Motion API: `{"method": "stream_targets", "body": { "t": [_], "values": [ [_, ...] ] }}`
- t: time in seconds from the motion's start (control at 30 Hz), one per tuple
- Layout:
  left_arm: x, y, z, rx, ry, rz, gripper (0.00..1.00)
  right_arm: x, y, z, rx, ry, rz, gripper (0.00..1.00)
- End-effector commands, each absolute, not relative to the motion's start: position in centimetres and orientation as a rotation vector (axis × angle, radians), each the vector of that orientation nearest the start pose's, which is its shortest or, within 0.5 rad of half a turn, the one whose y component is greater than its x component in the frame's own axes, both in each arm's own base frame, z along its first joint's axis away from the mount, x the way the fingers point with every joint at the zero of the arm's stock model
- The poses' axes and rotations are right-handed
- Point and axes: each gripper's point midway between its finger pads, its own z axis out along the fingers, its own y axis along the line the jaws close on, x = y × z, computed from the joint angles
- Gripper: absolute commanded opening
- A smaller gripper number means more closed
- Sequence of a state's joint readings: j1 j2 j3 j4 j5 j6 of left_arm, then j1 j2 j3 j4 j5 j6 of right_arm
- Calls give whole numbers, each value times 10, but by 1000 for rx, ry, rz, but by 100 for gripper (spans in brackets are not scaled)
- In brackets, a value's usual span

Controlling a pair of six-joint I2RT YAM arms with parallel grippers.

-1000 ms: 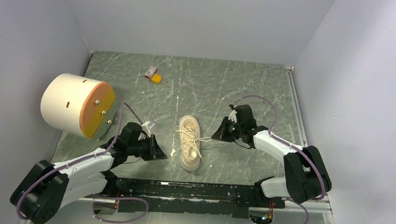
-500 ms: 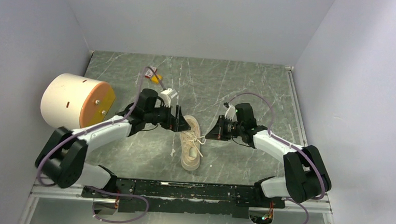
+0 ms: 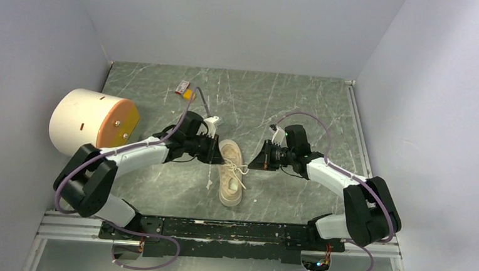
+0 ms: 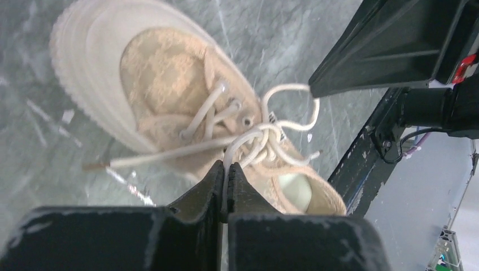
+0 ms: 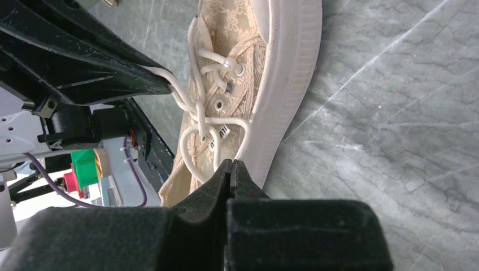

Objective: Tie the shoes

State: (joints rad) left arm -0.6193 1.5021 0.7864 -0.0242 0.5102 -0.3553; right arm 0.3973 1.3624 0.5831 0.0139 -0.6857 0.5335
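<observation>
Left fingers [image 4: 216,189] and right fingers [image 5: 225,183] — both closed — pinch the laces [image 4: 257,135] of the shoe [image 3: 230,180].

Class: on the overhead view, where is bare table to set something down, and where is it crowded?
Free: the far right corner of the table, between right arm and back wall; the near strip between shoe and left arm. Crowded: the middle, where left gripper and right gripper pinch the laces; the cylinder fills the left.
</observation>
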Motion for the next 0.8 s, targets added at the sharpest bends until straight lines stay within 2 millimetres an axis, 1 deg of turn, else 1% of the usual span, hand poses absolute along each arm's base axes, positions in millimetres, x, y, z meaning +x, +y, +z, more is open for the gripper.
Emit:
{"method": "stream_targets", "body": {
  "t": [0.0, 0.13, 0.2, 0.3, 0.4, 0.47, 0.57, 0.63, 0.73, 0.77],
  "values": [
    [218, -268, 86, 540, 2423, -1002, 5, 229, 227, 89, -190, 2437, 1193, 0],
    [181, -253, 81, 422, 2451, -1097, 5, 236, 214, 79, -85, 2471, 1078, 0],
    [164, -249, 74, 363, 2457, -1175, 5, 238, 211, 73, -38, 2484, 1072, 0],
    [148, -243, 59, 279, 2479, -1224, 5, 239, 202, 57, 38, 2537, 1044, 0],
    [145, -238, 48, 227, 2498, -1213, 5, 241, 192, 45, 121, 2556, 1045, 0],
    [146, -237, 46, 205, 2492, -1206, 5, 241, 186, 39, 148, 2565, 1035, 0],
    [150, -237, 45, 194, 2480, -1187, 5, 240, 184, 30, 171, 2589, 1032, 0],
    [152, -237, 47, 212, 2476, -1178, 5, 240, 188, 34, 145, 2562, 1090, 0],
    [154, -248, 62, 273, 2411, -1261, 5, 237, 206, 63, -10, 2479, 1270, 0],
    [155, -250, 65, 287, 2403, -1271, 5, 236, 211, 76, -57, 2433, 1314, 11]
  ]
}}
